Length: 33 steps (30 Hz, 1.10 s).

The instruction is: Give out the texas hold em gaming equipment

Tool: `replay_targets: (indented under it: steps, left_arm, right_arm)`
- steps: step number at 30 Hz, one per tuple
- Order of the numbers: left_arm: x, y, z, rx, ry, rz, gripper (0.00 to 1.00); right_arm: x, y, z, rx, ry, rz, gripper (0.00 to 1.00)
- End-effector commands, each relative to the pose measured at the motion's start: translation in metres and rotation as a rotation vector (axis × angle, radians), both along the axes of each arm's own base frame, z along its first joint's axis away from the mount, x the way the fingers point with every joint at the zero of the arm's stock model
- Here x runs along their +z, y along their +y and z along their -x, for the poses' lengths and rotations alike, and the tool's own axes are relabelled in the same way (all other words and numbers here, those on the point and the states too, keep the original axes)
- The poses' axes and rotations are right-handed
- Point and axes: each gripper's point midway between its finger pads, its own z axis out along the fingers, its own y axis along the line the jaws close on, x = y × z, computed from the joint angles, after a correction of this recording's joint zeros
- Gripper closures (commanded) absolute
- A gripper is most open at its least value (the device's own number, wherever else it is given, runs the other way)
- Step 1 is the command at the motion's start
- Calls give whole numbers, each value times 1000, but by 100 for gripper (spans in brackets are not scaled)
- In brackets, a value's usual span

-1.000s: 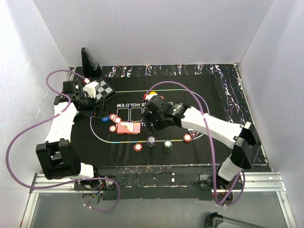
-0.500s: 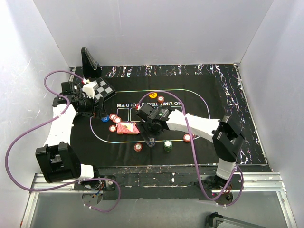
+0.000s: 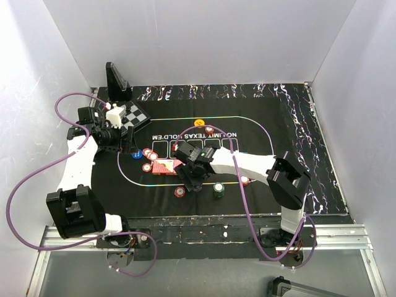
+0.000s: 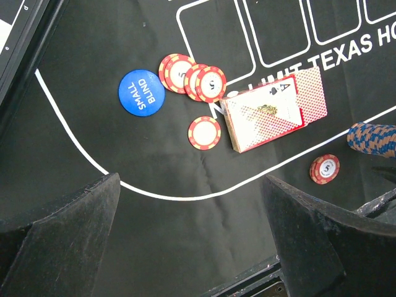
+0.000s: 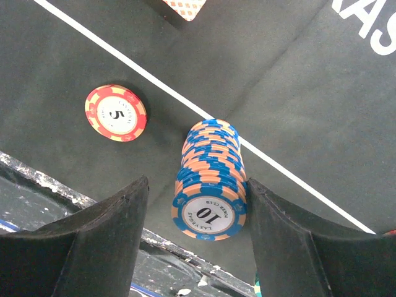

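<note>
A tall stack of blue-and-orange chips (image 5: 210,185) stands on the black felt mat (image 3: 260,148) near its front line. My right gripper (image 5: 197,238) is open and straddles the stack; the right finger is close against it and the left finger stands apart. In the top view the right gripper (image 3: 193,179) covers the stack. My left gripper (image 4: 192,247) is open and empty over bare felt at the left. Ahead of it lie a blue "small blind" button (image 4: 142,92), overlapping red chips (image 4: 192,77), a single red chip (image 4: 204,132) and red-backed cards (image 4: 275,111) with an ace on top.
A green chip stack (image 3: 218,189) and a red chip (image 3: 179,192) sit by the right gripper. An orange button (image 3: 198,122) lies at the far side. A small chessboard (image 3: 131,116) and a dark upright triangular piece (image 3: 116,80) stand at the back left. The table's front edge is close.
My right gripper has swung left and toward the front edge and now straddles the blue chip stack. The left arm has barely moved.
</note>
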Motion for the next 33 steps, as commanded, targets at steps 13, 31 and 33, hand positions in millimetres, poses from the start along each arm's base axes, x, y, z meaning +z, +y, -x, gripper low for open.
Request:
replay_targets:
  steps: [13, 31, 33]
  left_arm:
    - [7, 4, 4, 8, -45, -2, 0]
    - [13, 20, -4, 72, -25, 112, 0]
    - [14, 27, -5, 91, -25, 121, 0]
  right_arm:
    - [-2, -2, -2, -22, -13, 11, 54]
    - [73, 39, -31, 13, -152, -94, 99]
    - [78, 56, -33, 44, -149, -105, 99]
